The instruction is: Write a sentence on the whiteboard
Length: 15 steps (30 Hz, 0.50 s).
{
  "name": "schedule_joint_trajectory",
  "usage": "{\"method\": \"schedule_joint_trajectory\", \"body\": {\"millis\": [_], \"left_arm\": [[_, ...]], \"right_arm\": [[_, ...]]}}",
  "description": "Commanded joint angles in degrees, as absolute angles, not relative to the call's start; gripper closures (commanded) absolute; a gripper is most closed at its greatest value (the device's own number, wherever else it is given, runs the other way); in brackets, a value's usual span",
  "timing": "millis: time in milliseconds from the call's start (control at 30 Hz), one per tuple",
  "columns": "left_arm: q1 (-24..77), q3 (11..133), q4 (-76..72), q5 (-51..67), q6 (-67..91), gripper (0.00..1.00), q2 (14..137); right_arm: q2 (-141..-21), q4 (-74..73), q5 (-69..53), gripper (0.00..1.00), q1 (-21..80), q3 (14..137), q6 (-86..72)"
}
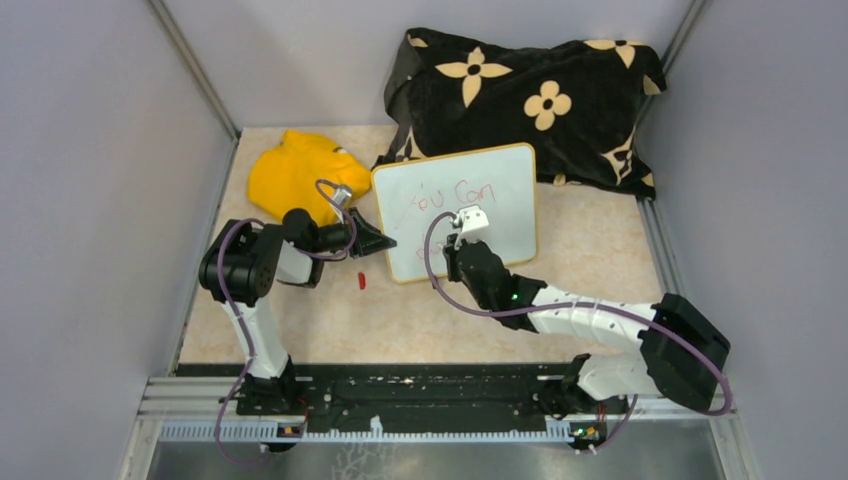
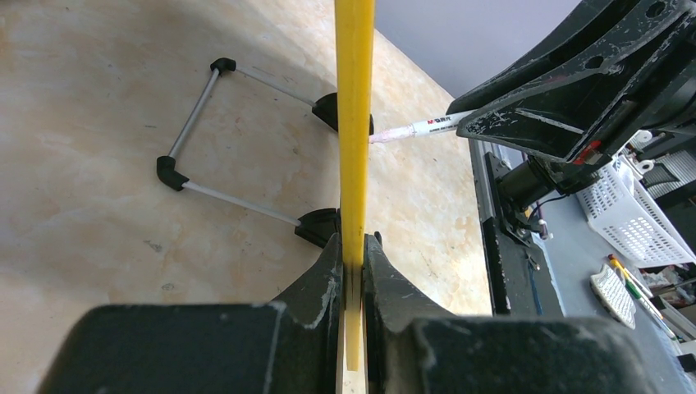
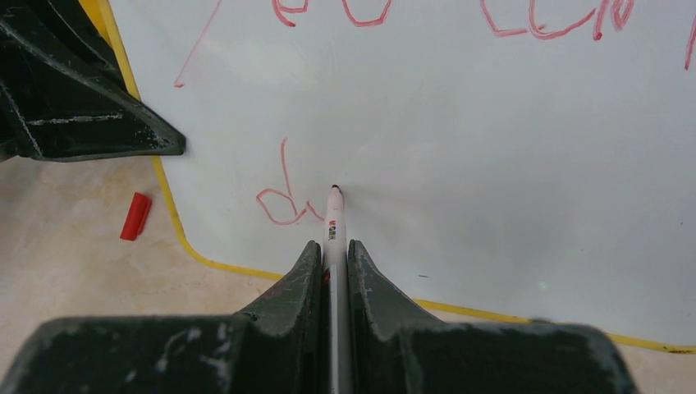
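Observation:
The whiteboard [image 1: 505, 225] stands tilted on the tabletop, with a yellow rim [image 2: 354, 123] and a wire stand with black clip feet [image 2: 176, 176]. The sentence [image 1: 449, 196] is in red marker: "You Can" on the top line, and only a "d" [image 3: 283, 203] and the start of the next letter on the second line. My left gripper [image 1: 378, 240] is shut on the board's left edge [image 2: 353, 254]. My right gripper [image 1: 458, 248] is shut on a white marker [image 3: 334, 226]. The marker's tip touches the board just right of the "d". The marker also shows in the left wrist view [image 2: 418, 127].
A red marker cap [image 1: 362, 281] lies on the table by the board's lower left corner and also shows in the right wrist view [image 3: 135, 216]. A yellow cloth [image 1: 295, 170] lies behind my left gripper. A black flowered blanket [image 1: 530, 90] lies behind the board. Grey walls stand on both sides.

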<state>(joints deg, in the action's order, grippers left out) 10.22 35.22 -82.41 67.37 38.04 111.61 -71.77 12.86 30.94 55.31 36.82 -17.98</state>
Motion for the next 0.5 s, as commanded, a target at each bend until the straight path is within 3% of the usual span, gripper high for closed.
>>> {"method": "schedule_joint_trajectory", "body": {"millis": [0,467], "left_arm": [[11.1,35.7,-81.0,69.0,37.3,1.00,111.2],[11.1,35.7,-81.0,69.0,37.3,1.00,111.3]], "right_arm": [[-73.2,15.1,30.6,1.00,54.5,39.6,-17.1],[-74.0,14.7,27.8,1.00,54.5,38.5,-18.9]]}}
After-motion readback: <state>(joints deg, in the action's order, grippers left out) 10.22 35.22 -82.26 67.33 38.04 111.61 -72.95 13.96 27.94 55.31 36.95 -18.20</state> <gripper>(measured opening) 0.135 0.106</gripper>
